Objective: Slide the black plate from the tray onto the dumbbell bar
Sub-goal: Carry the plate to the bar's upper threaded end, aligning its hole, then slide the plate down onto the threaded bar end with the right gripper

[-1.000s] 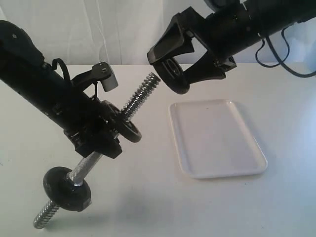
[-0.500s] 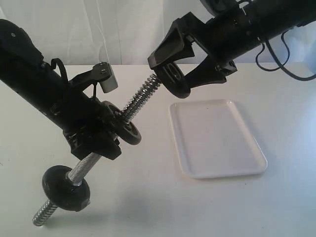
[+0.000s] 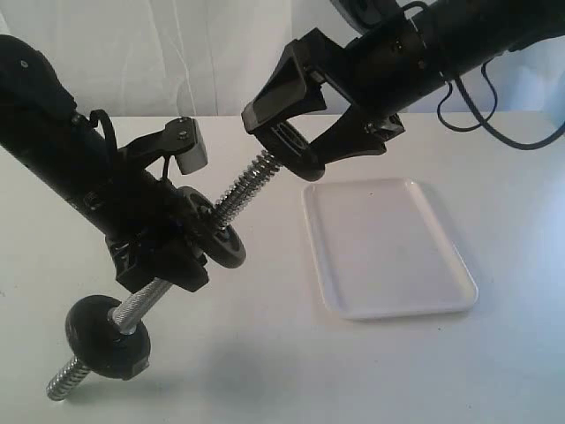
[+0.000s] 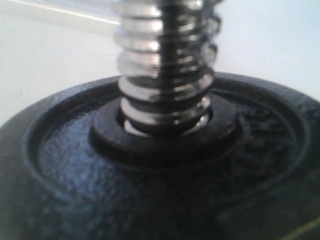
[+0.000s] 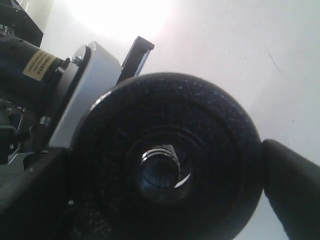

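Note:
The dumbbell bar [image 3: 237, 191] is held at a slant over the table, with my left gripper [image 3: 163, 252] shut on its knurled middle. One black disc [image 3: 225, 240] sits on the bar just above that grip and another [image 3: 106, 336] near the low end. My right gripper [image 3: 291, 146] is shut on the black plate [image 3: 298, 152] at the bar's upper threaded end. In the right wrist view the threaded tip [image 5: 161, 166] shows inside the hole of the plate [image 5: 200, 150], which is held between my fingers [image 5: 295, 185]. The left wrist view shows only the threads [image 4: 165, 60] and a disc [image 4: 150, 170].
The white tray [image 3: 397, 309] lies flat on the white table to the right of the bar, with nothing on it. Cables [image 3: 494, 124] hang behind the right arm. A white backdrop closes off the far side.
My right gripper has carried the black plate left and slightly down until the bar's threaded tip entered its hole. The left arm and bar have shifted a little left and lower.

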Available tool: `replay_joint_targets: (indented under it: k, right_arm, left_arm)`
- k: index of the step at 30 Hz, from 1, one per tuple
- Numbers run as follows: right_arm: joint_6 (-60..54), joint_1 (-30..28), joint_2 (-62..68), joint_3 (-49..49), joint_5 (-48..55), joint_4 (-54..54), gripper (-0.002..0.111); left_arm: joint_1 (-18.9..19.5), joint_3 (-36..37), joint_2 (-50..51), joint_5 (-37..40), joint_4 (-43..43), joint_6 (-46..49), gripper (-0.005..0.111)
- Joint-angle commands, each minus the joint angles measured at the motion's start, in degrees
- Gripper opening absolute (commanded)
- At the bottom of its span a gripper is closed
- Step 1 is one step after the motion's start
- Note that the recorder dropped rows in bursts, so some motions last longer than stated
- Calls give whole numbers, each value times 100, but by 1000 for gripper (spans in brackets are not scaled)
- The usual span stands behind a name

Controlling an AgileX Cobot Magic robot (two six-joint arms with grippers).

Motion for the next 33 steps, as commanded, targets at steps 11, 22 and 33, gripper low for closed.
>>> replay_joint_targets:
  k: [11, 22, 33]
  right_arm:
    - [84, 70, -107, -24, 45, 456, 0]
    - [95, 240, -159, -24, 45, 314, 0]
    - [95, 240, -320, -24, 45, 337, 0]
  left_arm:
    - [-20, -145, -381, 74, -1415, -19, 0]
    - [-20, -145, -381, -115, -1178, -104, 0]
    - [-20, -145, -395, -306, -1243, -215, 0]
